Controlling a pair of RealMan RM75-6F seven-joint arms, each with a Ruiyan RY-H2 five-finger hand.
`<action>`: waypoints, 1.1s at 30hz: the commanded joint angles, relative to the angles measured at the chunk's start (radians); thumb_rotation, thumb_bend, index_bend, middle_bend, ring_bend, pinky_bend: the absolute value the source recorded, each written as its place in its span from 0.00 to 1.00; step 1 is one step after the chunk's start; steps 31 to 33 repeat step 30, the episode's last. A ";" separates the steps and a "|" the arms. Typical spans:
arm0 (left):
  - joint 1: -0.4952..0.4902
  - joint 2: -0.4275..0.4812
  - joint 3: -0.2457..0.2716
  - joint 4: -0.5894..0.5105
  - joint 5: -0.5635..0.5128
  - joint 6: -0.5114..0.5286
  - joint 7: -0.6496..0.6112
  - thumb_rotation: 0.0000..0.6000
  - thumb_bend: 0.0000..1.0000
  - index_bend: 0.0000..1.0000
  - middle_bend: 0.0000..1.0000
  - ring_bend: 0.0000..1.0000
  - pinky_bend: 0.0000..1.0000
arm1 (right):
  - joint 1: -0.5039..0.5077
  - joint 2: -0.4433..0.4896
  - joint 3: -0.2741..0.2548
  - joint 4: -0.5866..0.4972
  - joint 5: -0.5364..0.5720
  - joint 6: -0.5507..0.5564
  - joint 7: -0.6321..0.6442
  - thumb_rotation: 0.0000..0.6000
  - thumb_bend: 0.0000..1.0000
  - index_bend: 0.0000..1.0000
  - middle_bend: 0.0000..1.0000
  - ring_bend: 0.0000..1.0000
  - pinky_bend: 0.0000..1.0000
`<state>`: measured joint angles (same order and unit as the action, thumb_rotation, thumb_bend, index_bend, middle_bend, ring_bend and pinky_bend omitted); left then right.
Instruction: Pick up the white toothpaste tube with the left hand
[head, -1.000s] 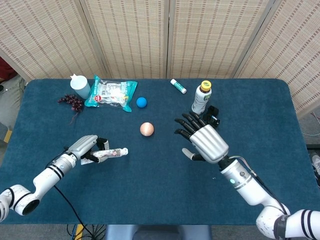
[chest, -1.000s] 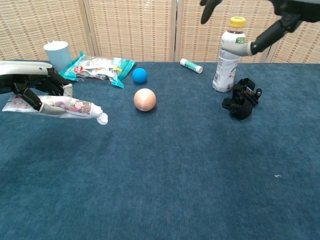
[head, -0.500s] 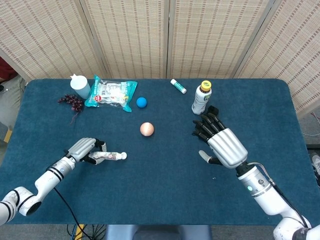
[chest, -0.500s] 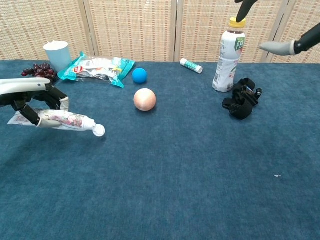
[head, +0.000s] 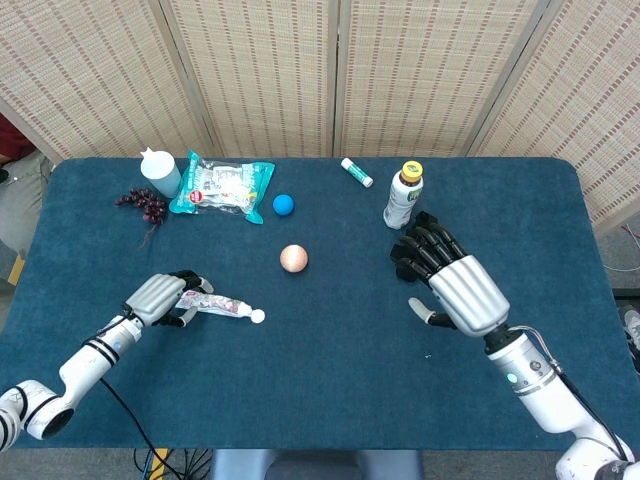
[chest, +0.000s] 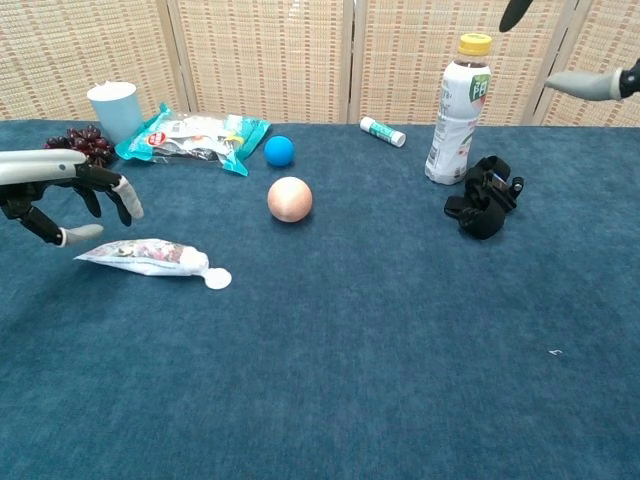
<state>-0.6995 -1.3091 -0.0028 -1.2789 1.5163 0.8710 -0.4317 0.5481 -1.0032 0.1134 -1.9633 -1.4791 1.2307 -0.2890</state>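
Note:
The white toothpaste tube lies flat on the blue table, its round cap pointing right. My left hand hovers at the tube's tail end with fingers spread and lifted off it; the thumb hangs just above the crimped end. It holds nothing. My right hand floats open over the right half of the table, fingers apart and empty. In the chest view only its fingertips show at the top right.
An orange ball and a blue ball lie mid-table. A teal snack bag, a light blue cup and grapes sit at the back left. A drink bottle, a black clip and a small white stick are at the back right.
The left hand brought the tube down to the table and let it go; its fingers have opened. The right hand drew back to the right.

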 joint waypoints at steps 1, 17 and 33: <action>0.013 0.034 -0.008 -0.045 -0.025 0.012 0.035 0.99 0.45 0.24 0.29 0.16 0.24 | -0.011 0.005 -0.001 0.009 -0.004 0.008 0.003 0.83 0.29 0.31 0.14 0.00 0.06; 0.296 0.103 -0.067 -0.286 -0.196 0.468 0.394 1.00 0.45 0.24 0.28 0.16 0.24 | -0.163 0.022 -0.048 0.098 0.099 0.095 -0.029 1.00 0.29 0.23 0.14 0.01 0.16; 0.486 0.091 -0.007 -0.365 -0.146 0.701 0.574 1.00 0.45 0.27 0.28 0.16 0.24 | -0.331 -0.029 -0.099 0.149 0.090 0.250 0.000 1.00 0.30 0.21 0.14 0.02 0.16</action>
